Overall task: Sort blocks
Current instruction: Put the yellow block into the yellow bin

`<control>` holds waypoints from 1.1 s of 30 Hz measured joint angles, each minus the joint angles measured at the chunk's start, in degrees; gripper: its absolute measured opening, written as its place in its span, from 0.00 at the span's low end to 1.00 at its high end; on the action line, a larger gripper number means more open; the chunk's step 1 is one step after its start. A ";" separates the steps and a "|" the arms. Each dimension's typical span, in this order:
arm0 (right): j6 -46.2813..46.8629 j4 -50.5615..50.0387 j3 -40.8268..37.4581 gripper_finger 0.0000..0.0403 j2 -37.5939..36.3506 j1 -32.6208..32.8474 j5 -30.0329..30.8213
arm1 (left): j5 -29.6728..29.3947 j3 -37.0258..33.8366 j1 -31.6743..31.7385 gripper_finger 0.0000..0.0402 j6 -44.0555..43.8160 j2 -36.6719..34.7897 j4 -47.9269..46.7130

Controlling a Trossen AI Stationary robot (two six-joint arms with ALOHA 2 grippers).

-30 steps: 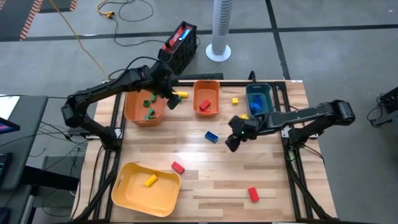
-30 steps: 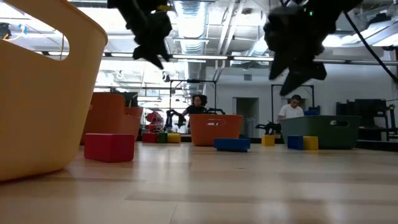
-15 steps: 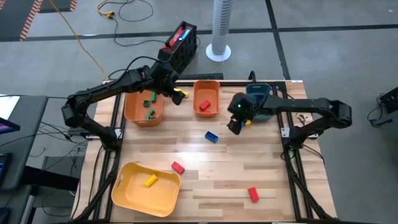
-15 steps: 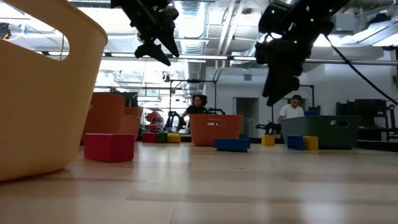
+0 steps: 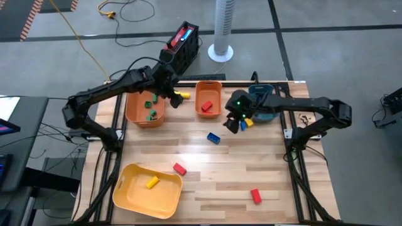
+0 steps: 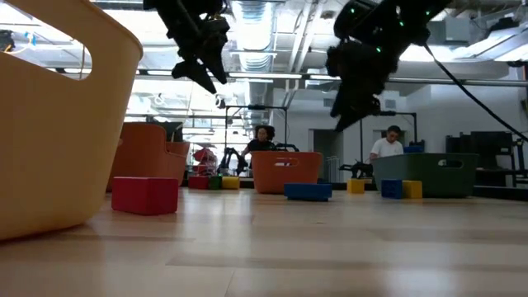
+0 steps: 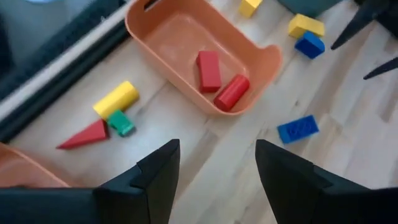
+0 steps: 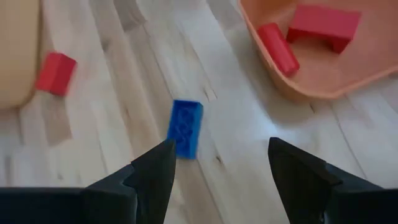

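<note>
High view: the right gripper [image 5: 235, 124] has swung up the image, with the blue brick [image 5: 214, 137] now just ahead of its fingers; the left gripper [image 5: 171, 100] has hardly moved.
Right wrist view: fingers apart and empty, blue brick [image 8: 185, 127] between and beyond them on the tabletop [image 8: 124, 93].
Left wrist view: fingers apart, nothing held, over the yellow cylinder [image 7: 115, 99].

I'm seeing the wooden worktop [image 5: 276, 182] carrying four bins (orange [image 5: 146, 108], smaller orange [image 5: 208, 99], teal [image 5: 262, 103], yellow [image 5: 147, 190]), with a blue block [image 5: 214, 137] and two red blocks [image 5: 179, 169] [image 5: 255, 196] lying loose on it.
</note>
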 joint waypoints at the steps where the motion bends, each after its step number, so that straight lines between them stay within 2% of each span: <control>1: 0.30 -1.15 0.99 0.66 0.00 0.18 -0.01 | 1.97 0.01 1.06 0.50 -0.17 0.31 -0.46; 4: 0.44 -2.04 3.75 0.66 -0.02 0.60 0.31 | 6.35 0.00 3.14 0.48 1.74 1.95 -3.49; 9: -1.77 -2.20 4.45 0.66 -0.04 -0.68 0.66 | 7.11 -0.04 2.71 0.45 10.54 6.88 -7.23; 15: -0.15 -2.15 4.45 0.66 -0.04 -1.02 0.76 | 5.62 3.20 2.32 0.45 11.51 14.22 -7.22; 21: 0.59 -1.89 4.43 0.66 -0.04 1.04 0.75 | -4.79 14.85 2.01 0.45 13.95 22.80 -10.67; 23: 1.46 -1.91 4.43 0.66 -0.04 1.63 0.75 | -6.65 19.68 2.41 0.45 15.37 26.30 -13.40; 28: 1.70 -2.13 4.41 0.66 -0.07 2.74 0.75 | -7.34 30.48 3.37 0.47 19.86 34.80 -20.09; 33: 3.06 -2.55 4.37 0.66 -0.21 3.15 0.70 | -7.35 35.88 3.70 0.54 22.37 41.98 -23.51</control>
